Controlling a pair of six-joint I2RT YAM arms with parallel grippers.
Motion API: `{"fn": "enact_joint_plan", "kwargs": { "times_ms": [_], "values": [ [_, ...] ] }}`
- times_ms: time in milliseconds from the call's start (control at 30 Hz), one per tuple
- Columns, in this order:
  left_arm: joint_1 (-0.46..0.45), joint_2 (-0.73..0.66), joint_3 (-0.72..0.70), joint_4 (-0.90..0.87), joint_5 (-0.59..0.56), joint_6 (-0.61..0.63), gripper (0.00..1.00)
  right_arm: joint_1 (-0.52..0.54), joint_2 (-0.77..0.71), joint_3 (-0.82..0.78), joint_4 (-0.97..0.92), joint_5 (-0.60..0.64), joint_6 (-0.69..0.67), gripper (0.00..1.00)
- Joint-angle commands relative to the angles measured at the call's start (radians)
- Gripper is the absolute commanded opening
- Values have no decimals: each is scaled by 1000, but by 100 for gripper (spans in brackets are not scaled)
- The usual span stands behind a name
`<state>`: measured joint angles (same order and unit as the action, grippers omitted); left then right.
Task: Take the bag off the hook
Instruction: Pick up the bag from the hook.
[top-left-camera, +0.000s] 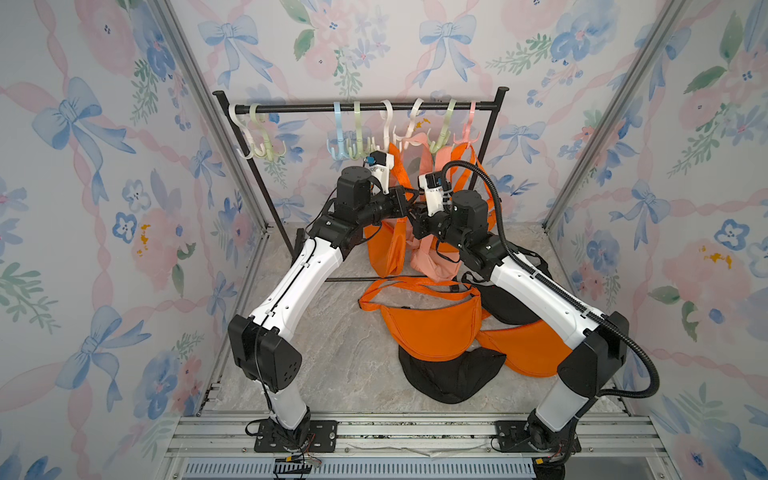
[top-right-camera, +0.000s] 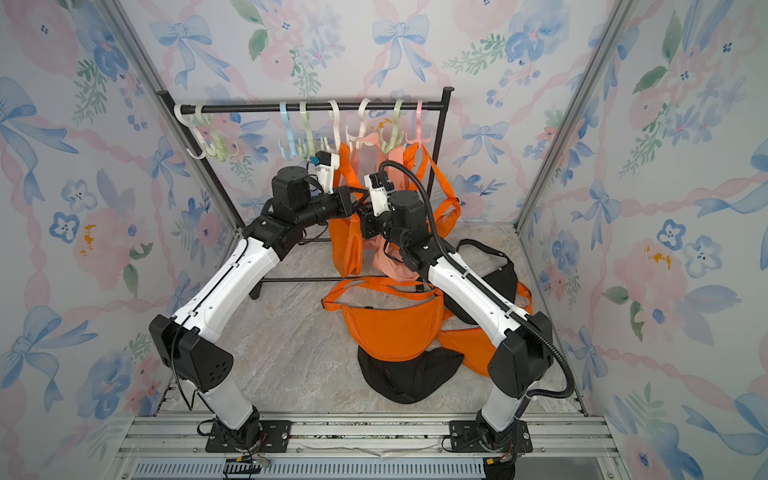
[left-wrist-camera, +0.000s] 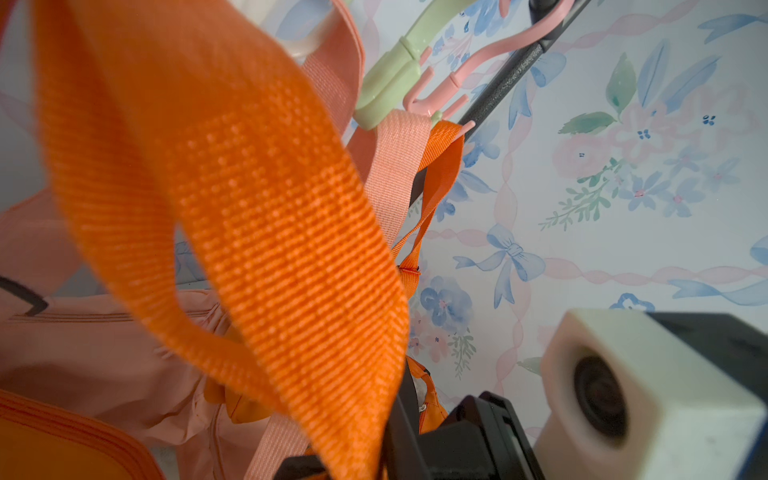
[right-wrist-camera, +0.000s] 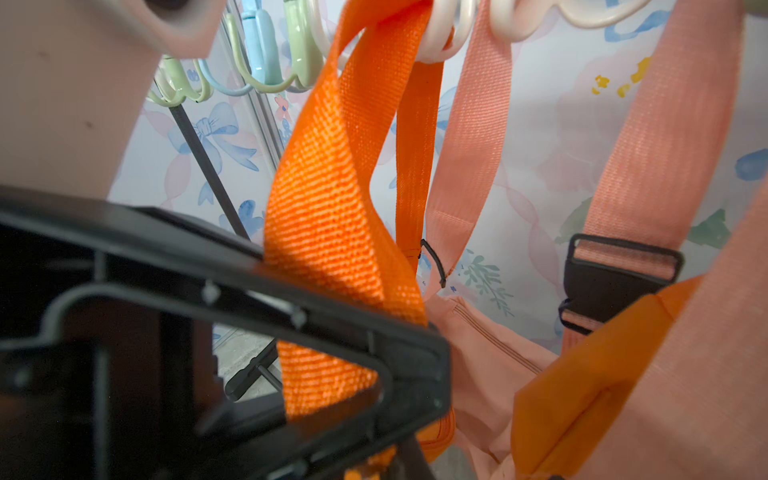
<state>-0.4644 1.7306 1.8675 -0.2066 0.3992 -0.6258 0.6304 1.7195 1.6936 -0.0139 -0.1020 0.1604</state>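
- The orange bag (top-left-camera: 384, 249) hangs near the table's back edge, with its strap (right-wrist-camera: 328, 199) looped over a white hook (right-wrist-camera: 440, 37) on the rack rail (top-left-camera: 361, 107).
- My left jaws are pinched shut on that strap below the hook. My right jaws appear closed on it just beside them, so the twisted webbing is controlled at two points.
- Next, I judge, the loop must rise off the prong, clear of the neighbouring peach bag (top-left-camera: 432, 266).
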Motion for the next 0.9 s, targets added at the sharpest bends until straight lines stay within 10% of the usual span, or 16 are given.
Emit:
{"fn": "enact_joint_plan", "kwargs": {
  "times_ms": [0,200,500,867],
  "values": [
    [-17,-1,0,2,35,1,14,11,-30,-11,56,-45,6,6],
    [1,-60,-28,-7,-2,26,88,-19,-111,-94,83,-92,44,0],
    [99,-320,-316,59,-407,81,98,-156,-241,-221,59,-142,153,0],
    [141,-42,-182,55,-280,130,98,-229,-291,-238,26,-175,184,0]
  ]
}}
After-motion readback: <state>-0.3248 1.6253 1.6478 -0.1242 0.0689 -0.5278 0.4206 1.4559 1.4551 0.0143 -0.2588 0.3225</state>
